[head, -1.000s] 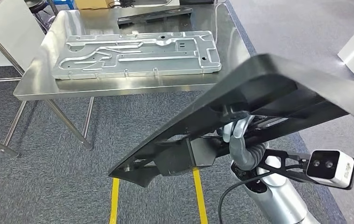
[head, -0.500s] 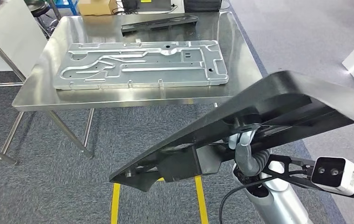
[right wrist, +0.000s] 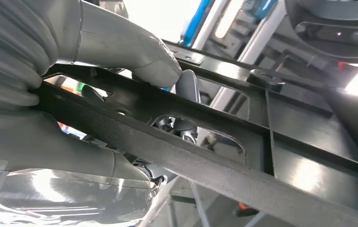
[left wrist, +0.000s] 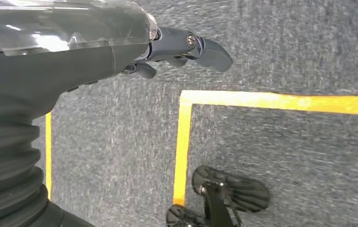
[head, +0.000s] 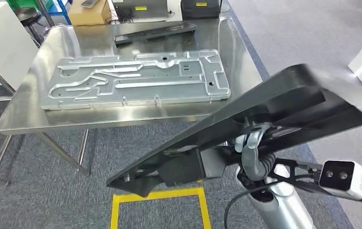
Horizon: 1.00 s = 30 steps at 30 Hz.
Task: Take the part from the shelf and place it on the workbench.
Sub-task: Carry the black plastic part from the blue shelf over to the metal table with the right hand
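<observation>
At about ten o'clock in the head view, the stainless steel workbench (head: pixel 16 119) carries a large stamped silver metal panel (head: pixel 136 81) lying flat across its middle, and behind that, toward twelve o'clock, a narrow black part (head: pixel 155 32) lies near the far edge. A cardboard box (head: pixel 87 12) sits beyond the bench. Yellow floor tape (head: pixel 156 194) marks a rectangle on the grey carpet at six o'clock. The left hand (left wrist: pixel 167 49) hangs over the carpet with its fingers (left wrist: pixel 212 53) extended and nothing in them. From about eight to three o'clock, the long black plastic part (head: pixel 274 102) runs tilted, off the bench, held up by the right hand (head: pixel 250 143), whose thumb (right wrist: pixel 134 52) and fingers clamp one of its ribs.
</observation>
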### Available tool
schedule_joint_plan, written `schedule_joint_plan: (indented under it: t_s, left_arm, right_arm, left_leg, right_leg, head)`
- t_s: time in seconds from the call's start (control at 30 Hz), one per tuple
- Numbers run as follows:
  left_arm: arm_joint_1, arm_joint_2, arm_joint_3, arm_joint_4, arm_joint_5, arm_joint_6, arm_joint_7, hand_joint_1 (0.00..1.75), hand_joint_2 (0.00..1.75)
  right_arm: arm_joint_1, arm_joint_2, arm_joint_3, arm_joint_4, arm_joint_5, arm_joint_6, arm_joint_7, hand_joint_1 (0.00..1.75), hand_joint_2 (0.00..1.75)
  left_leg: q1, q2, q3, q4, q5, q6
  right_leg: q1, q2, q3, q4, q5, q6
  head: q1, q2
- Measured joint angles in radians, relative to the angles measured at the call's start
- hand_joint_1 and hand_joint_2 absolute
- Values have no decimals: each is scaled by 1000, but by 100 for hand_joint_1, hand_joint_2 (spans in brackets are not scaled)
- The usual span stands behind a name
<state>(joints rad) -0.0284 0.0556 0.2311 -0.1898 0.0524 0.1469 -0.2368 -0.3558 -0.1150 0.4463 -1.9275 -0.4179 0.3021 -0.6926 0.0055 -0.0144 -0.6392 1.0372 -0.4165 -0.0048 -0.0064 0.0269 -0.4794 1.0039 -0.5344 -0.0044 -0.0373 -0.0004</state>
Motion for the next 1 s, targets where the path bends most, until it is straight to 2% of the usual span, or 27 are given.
schedule_joint_plan:
  t_s: [0.1,0.13,0.17,0.23,0.27,0.3,0.33,0.37,0.43,0.47,0.5,0.6,0.63,0.67,0.73,0.8,0.83,0.87,0.93,0.97,1.0]
  left_arm:
    - [-5,0,0,0,-2,0,1,0,175]
    - [-6,0,0,0,-3,0,0,0,175]
    - [-8,0,0,0,-4,0,0,0,175]
    - [-10,0,0,0,-7,0,-2,0,175]
    - [-10,0,0,0,-8,0,-2,0,175]
    - [-10,0,0,0,-9,0,-3,0,175]
    - [-9,0,0,0,-9,0,-3,0,175]
    - [-9,0,0,0,-10,0,-3,0,175]
    - [-9,-2,0,0,-11,-1,-3,0,175]
    - [-9,-3,1,0,-12,-1,-3,0,175]
    - [-9,-4,1,0,-13,-1,-2,0,175]
    - [-11,-3,6,0,-16,-1,2,0,175]
    - [-12,-3,10,0,-17,-1,3,0,175]
    - [-12,-2,14,0,-15,0,3,0,175]
    - [-13,-2,20,0,-12,2,3,0,175]
    - [-12,-1,25,0,-10,5,2,0,175]
    - [-11,-1,29,0,-9,6,2,0,175]
    - [-9,-1,34,0,-9,7,1,0,175]
    - [-3,-1,42,1,-8,7,-3,0,175]
    - [0,-2,45,1,-8,7,-5,0,175]
    - [1,-2,48,1,-8,6,-8,0,175]
  right_arm:
    - [3,3,-7,-5,-4,4,0,166,175]
    - [4,4,-11,-7,-6,6,-1,166,175]
    - [5,4,-15,-10,-8,8,-2,166,175]
    - [9,4,-20,-12,-9,11,-3,166,175]
    - [13,4,-22,-12,-9,11,-4,166,175]
    - [16,4,-24,-12,-10,12,-4,166,175]
    - [20,4,-25,-12,-10,14,-4,166,175]
    - [23,4,-28,-13,-10,17,-4,166,175]
    - [29,5,-37,-17,-4,27,-5,166,175]
    - [34,6,-42,-20,3,34,-5,166,175]
    - [39,9,-49,-25,12,42,-6,166,175]
    - [62,27,-76,-48,38,76,-7,166,175]
    - [67,34,-84,-55,42,85,-8,166,175]
    - [70,39,-90,-60,45,90,-8,166,175]
    - [76,49,-99,-66,56,94,-9,166,175]
    - [91,57,-110,-72,81,94,-9,166,175]
    - [102,61,-117,-77,97,94,-8,166,175]
    - [114,67,-125,-84,113,96,-8,166,175]
    - [136,80,-139,-101,145,99,-9,166,175]
    - [146,87,-145,-110,163,97,-9,166,175]
    - [152,93,-150,-118,183,89,-9,166,175]
  left_leg:
    - [-1,6,21,-12,1,20]
    - [0,8,30,-16,-3,27]
    - [1,9,39,-20,-6,33]
    - [0,12,53,-24,-20,40]
    - [0,14,61,-24,-28,41]
    - [-1,16,70,-24,-37,42]
    - [-3,18,82,-24,-46,42]
    - [-4,20,96,-24,-56,42]
    - [-7,24,124,-24,-78,38]
    - [-9,26,133,-24,-87,34]
    - [-10,28,139,-26,-96,29]
    - [-11,33,158,-22,-105,10]
    - [-11,31,159,-7,-109,5]
    - [-9,28,148,22,-118,-1]
    - [-4,22,85,126,-154,-10]
    - [3,21,9,223,-194,-20]
    - [6,21,-13,235,-193,-23]
    - [8,22,-18,214,-169,-25]
    - [11,21,8,98,-72,-26]
    - [10,21,23,42,-39,-25]
    - [7,21,33,4,-22,-20]
  right_leg:
    - [1,3,4,23,0,17]
    - [0,-2,-10,54,0,21]
    - [-1,-8,-37,100,-9,24]
    - [-1,-15,-122,220,-53,29]
    - [-1,-16,-164,267,-78,31]
    - [-1,-17,-194,289,-90,32]
    - [-1,-18,-207,278,-81,31]
    - [1,-21,-205,237,-50,28]
    - [10,-38,-179,113,51,12]
    - [15,-47,-168,65,85,4]
    - [20,-54,-161,38,106,-3]
    - [18,-46,-139,15,108,-16]
    - [14,-43,-127,8,107,-21]
    - [11,-41,-116,4,105,-26]
    - [9,-36,-101,0,95,-33]
    - [8,-29,-91,0,83,-33]
    - [8,-26,-85,0,77,-32]
    - [7,-23,-76,0,70,-30]
    - [5,-19,-57,0,55,-23]
    - [3,-17,-49,0,49,-19]
    - [3,-16,-46,1,44,-14]
  head:
    - [0,0]
    - [0,0]
    - [0,0]
    - [0,0]
    - [0,0]
    - [0,0]
    - [0,0]
    - [0,0]
    - [0,0]
    - [1,0]
    - [2,0]
    - [2,0]
    - [2,0]
    - [2,0]
    - [2,0]
    - [2,0]
    - [2,0]
    - [2,0]
    - [2,0]
    - [2,0]
    - [2,0]
